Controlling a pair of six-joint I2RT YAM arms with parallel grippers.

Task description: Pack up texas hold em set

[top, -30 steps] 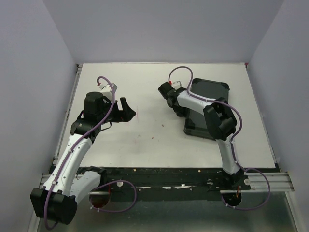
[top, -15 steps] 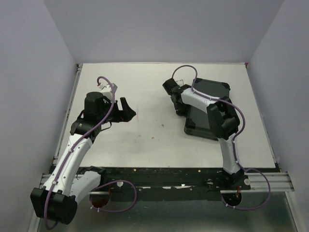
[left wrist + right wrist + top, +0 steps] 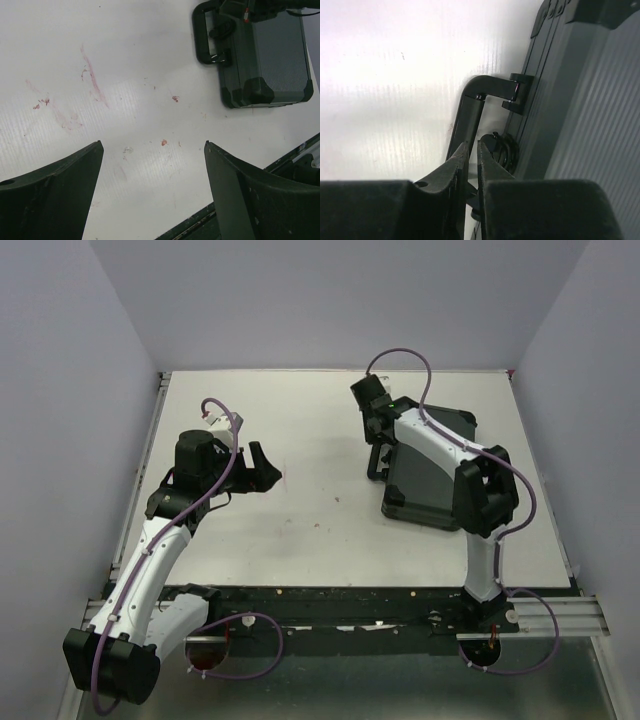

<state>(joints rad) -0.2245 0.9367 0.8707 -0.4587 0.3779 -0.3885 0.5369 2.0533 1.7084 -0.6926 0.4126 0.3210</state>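
the black case lies shut and flat on the right side of the white tabletop, its handle facing the middle. the right claw points down at that handle edge. in the right wrist view its fingers are barely parted, with a thin slit and nothing in it, their tips just beside the handle. the left claw hangs spread wide and empty over the bare, red-smudged tabletop, well apart from the case.
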